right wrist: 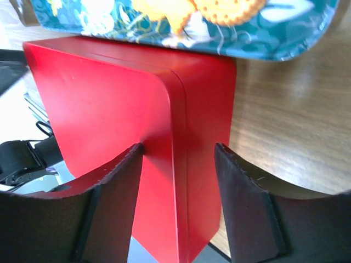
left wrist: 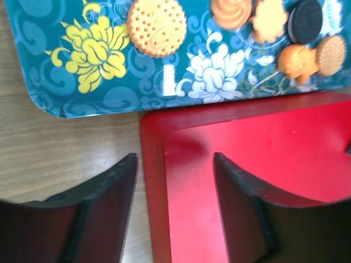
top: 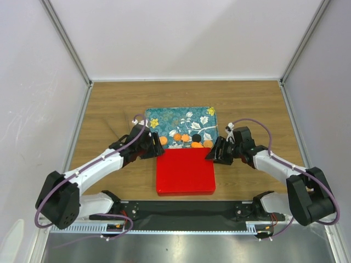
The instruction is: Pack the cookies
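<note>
Jaws parted on both arms, nothing clamped.
I see left gripper (left wrist: 174,164) straddling far-left rim of red box (top: 185,171), right gripper (right wrist: 179,156) its far-right rim; cookies (left wrist: 157,26) on tray (left wrist: 33,33) just behind box.

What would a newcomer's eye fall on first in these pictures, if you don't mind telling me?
The bright red box lies flat at the near middle of the table. Right behind it sits a teal flowered tray, with the cookies gathered along its near edge. The left pincer and right pincer each straddle a far corner of the box, jaws apart.
</note>
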Tool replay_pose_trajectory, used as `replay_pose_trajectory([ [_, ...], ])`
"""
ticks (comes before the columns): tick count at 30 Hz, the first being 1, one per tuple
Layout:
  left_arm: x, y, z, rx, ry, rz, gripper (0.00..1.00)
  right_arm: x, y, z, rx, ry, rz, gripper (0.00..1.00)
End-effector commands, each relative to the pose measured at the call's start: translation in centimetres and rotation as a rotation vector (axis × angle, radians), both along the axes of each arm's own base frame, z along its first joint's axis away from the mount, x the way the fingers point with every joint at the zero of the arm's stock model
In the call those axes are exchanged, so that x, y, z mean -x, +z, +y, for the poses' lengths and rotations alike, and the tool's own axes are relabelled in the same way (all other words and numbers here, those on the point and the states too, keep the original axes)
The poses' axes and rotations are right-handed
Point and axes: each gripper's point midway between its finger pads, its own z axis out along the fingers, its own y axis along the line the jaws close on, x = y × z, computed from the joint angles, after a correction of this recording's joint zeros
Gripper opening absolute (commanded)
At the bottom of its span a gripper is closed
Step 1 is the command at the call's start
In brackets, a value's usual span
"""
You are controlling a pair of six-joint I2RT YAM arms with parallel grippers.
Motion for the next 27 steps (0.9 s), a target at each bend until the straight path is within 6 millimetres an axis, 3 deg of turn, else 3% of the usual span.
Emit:
replay_pose_trajectory([
  [1, 0.2, -1.4, -0.4, 0.031, -0.012, 0.013, 0.61, -1.5, 0.3, 0.3, -0.004, -0.015, -0.062, 0.59],
  [7, 1.9, -4.6, 0.3, 0.031, 0.013, 0.066, 0.53, -0.5, -1.3, -0.2, 0.015, -0.034, -0.027, 0.49],
  [10, 2.2, -4.9, 0.6, 0.021, 0.017, 0.072, 0.52, -0.3, -1.6, -0.2, 0.023, -0.030, -0.025, 0.42],
  [13, 1.7, -4.0, 0.9, 0.003, 0.013, 0.048, 0.53, -0.5, -0.9, -0.4, 0.037, -0.034, -0.036, 0.43],
  [17, -0.1, -0.7, 1.6, -0.057, 0.028, -0.033, 0.64, -1.8, 1.7, -0.8, 0.048, -0.050, -0.100, 0.54],
  [18, -0.6, 0.8, 1.6, -0.066, 0.027, -0.053, 0.73, -2.3, 2.6, -0.9, 0.046, -0.056, -0.122, 0.58],
  [21, -2.5, 5.2, 1.9, -0.089, 0.025, -0.152, 0.81, -3.6, 5.4, -1.5, 0.042, -0.067, -0.184, 0.71],
  [22, -2.4, 5.9, 2.4, -0.116, 0.015, -0.160, 0.83, -3.7, 6.6, -1.8, 0.038, -0.072, -0.203, 0.75],
  [25, -3.0, 10.6, 2.6, -0.106, 0.011, -0.261, 0.86, -4.5, 10.2, -2.7, 0.021, -0.088, -0.283, 0.86],
  [26, -2.6, 11.3, 2.9, -0.109, 0.009, -0.267, 0.86, -4.6, 12.7, -3.0, 0.005, -0.097, -0.352, 0.91],
  [27, -2.6, 12.7, 2.9, -0.096, 0.008, -0.298, 0.86, -4.6, 13.6, -3.4, 0.009, -0.104, -0.378, 0.94],
])
